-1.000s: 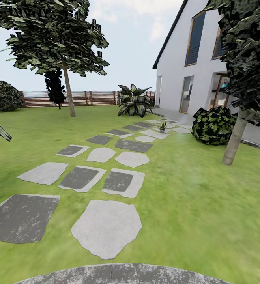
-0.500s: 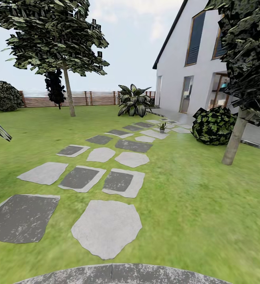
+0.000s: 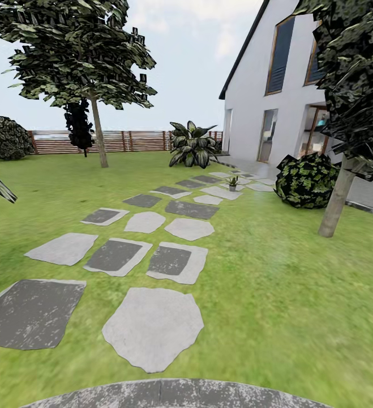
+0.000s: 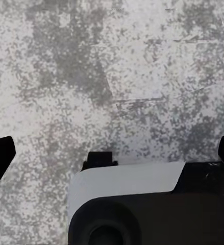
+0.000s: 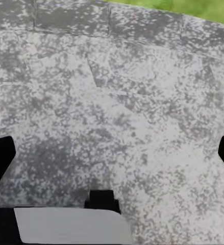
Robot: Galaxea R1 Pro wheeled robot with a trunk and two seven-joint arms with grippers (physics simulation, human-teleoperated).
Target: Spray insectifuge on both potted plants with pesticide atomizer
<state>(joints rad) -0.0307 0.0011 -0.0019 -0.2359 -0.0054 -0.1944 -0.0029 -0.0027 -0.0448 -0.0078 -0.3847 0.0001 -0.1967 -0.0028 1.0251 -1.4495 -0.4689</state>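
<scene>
A small potted plant of pointed green leaves in a grey pot stands far ahead on the stepping stones, near the house. The pesticide atomizer is out of view. In the left wrist view my left gripper hangs open over mottled grey paving, its dark fingertips spread to the frame's sides with nothing between them. My right gripper is open in the same way above grey paving, with a strip of lawn beyond it.
Grey stepping stones lead across the lawn toward the white house. A round paved patch lies at my feet. A tree trunk and round shrub stand right, a broad-leaved bush and slatted fence behind.
</scene>
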